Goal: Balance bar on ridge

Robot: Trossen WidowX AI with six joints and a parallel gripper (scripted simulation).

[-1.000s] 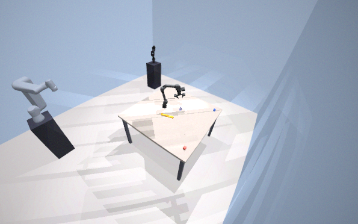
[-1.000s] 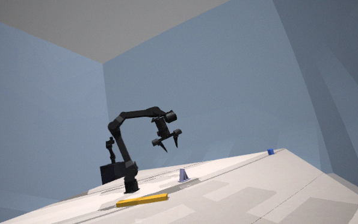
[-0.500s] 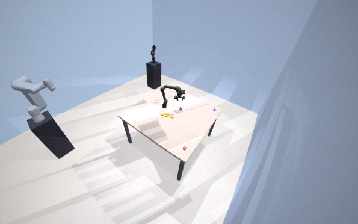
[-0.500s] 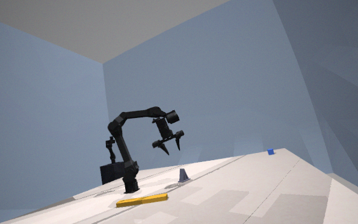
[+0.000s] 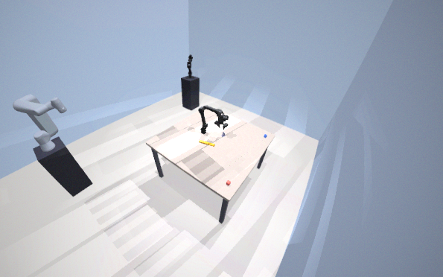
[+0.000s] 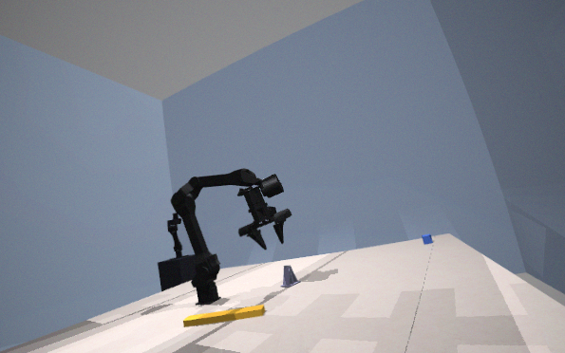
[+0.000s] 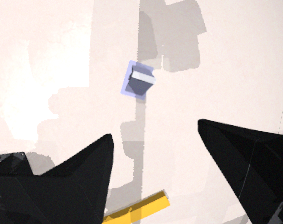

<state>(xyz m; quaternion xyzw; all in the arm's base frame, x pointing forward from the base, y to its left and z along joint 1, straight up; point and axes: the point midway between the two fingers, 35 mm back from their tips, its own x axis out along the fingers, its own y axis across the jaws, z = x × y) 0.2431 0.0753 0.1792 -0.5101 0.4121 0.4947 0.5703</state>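
Observation:
The yellow bar (image 5: 207, 143) (image 6: 225, 315) (image 7: 147, 206) lies flat on the table (image 5: 232, 149) (image 6: 372, 285), near the arm's base. In the wrist view only one end of it shows, at the bottom edge. The small grey-blue ridge (image 5: 223, 134) (image 6: 289, 276) (image 7: 141, 81) stands upright on the table, apart from the bar, with nothing on it. My gripper (image 6: 273, 246) (image 7: 156, 132) is open and empty, pointing down, high above the table near the ridge. In the wrist view the ridge is beyond the fingertips and the bar is on the near side.
A blue cube (image 5: 265, 135) (image 6: 426, 239) lies near the table's far right corner. A red cube (image 5: 228, 182) lies near the front corner. A grey arm (image 5: 42, 115) and another black arm (image 5: 190, 66) stand on pedestals away from the table.

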